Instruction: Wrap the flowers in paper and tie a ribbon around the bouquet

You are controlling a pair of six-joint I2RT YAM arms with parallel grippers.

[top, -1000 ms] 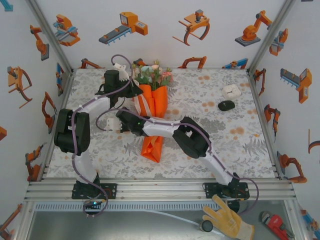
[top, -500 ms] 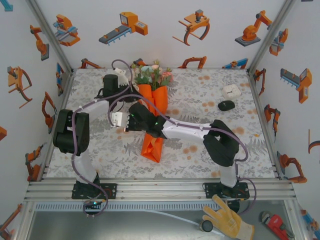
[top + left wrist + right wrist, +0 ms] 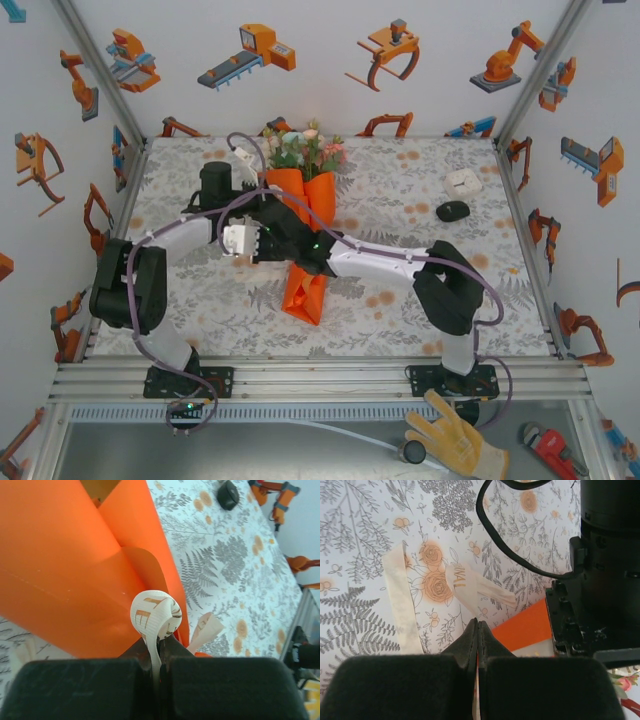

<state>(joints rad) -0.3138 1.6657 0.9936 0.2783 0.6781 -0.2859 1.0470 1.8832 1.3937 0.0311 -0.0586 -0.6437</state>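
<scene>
The bouquet lies mid-table, its orange paper point(image 3: 305, 285) rolled into a cone with the flowers point(image 3: 305, 150) at the far end. My left gripper point(image 3: 270, 192) hovers beside the cone's upper left. In the left wrist view that gripper point(image 3: 161, 640) is shut on the cream ribbon point(image 3: 156, 614), which curls into a small loop just past the jaws against the paper point(image 3: 65, 570). My right gripper point(image 3: 255, 245) reaches across the cone's left side. In the right wrist view it point(image 3: 477, 625) is shut on a ribbon strand, and two loose ribbon ends point(image 3: 400, 600) lie on the cloth.
A white box point(image 3: 463, 182) and a black oval object point(image 3: 453, 211) sit at the back right. The left arm's black body point(image 3: 605, 570) stands close beside the right gripper. Metal frame rails point(image 3: 320, 375) border the patterned table.
The right arm has stretched out, its elbow swinging right while its gripper shifted slightly back by the cone. The left arm's elbow dropped toward the near left. Both grippers stayed shut.
</scene>
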